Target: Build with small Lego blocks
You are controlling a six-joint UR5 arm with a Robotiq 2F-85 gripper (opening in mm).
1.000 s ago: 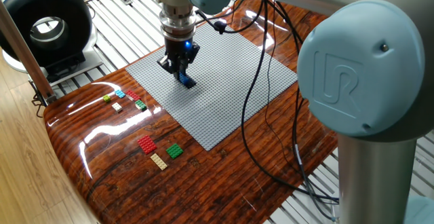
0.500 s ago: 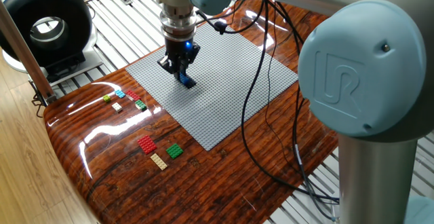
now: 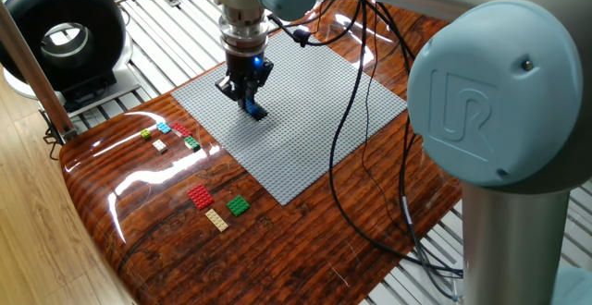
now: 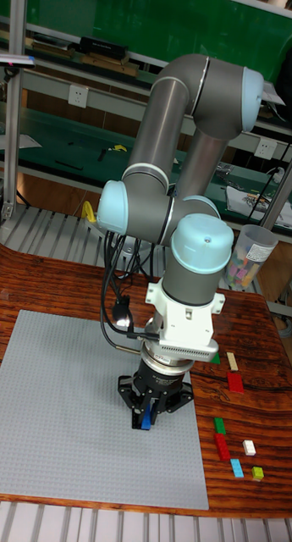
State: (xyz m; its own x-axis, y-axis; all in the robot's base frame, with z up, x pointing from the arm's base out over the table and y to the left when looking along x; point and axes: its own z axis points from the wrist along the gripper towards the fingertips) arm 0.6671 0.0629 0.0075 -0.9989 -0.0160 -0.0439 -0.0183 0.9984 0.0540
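Here the end effector (image 3: 248, 99) is clamped on a dark blue brick (image 3: 255, 111), pressing it onto the grey baseplate (image 3: 305, 129) toward its 10 o'clock side. To seat it well, the push should probably go straight down with studs aligned. The spare bricks (image 3: 215, 207) lie on the table (image 3: 277, 250) at about 7 o'clock of the plate.

9 small Lego blocks (image 3: 200, 196) total: 8 loose, 1 blue block (image 3: 256, 112); 1 grey baseplate (image 3: 305, 120).

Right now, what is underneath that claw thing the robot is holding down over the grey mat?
A dark blue Lego block sits between the gripper fingers, touching the grey baseplate. The fingers hide the block's top, so how it is seated cannot be seen.
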